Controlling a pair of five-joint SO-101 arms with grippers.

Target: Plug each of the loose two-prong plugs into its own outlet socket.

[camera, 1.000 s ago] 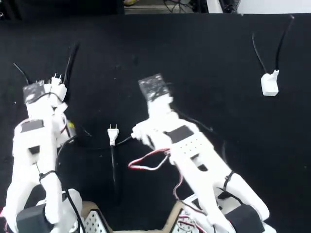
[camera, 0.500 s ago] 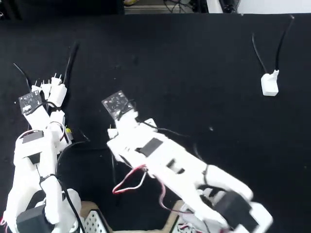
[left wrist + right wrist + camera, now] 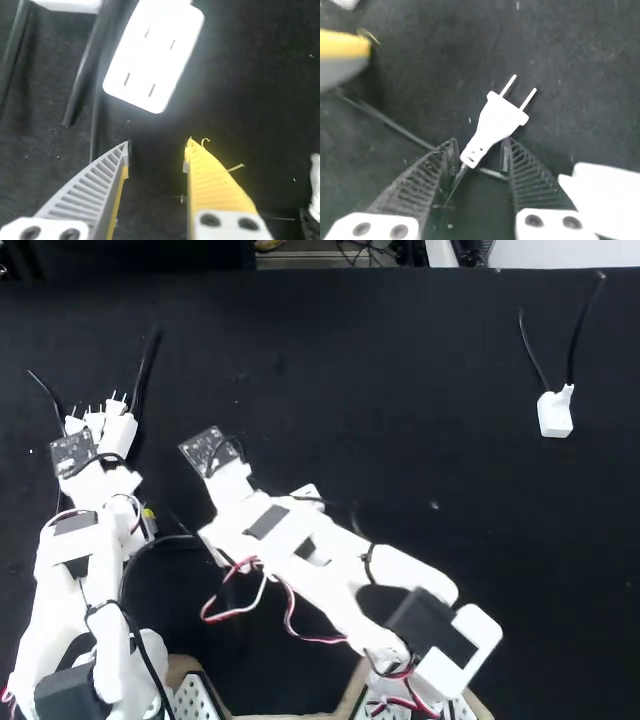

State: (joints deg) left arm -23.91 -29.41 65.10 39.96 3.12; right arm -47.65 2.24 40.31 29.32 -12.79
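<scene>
1. The right gripper (image 3: pixel 478 146) has its jaws spread on both sides of the tail of the white two-prong plug (image 3: pixel 497 120), which lies flat on the black table cover (image 3: pixel 400 360); nothing is pinched yet.
2. The left gripper (image 3: pixel 156 150) is also spread and empty, with the white outlet block (image 3: pixel 152 55) just ahead of it, at about 9 o'clock of the table.
3. A grip on the narrow tail only may let the plug turn or slip.
4. The outlet block is not held, so a push may slide it away.
</scene>
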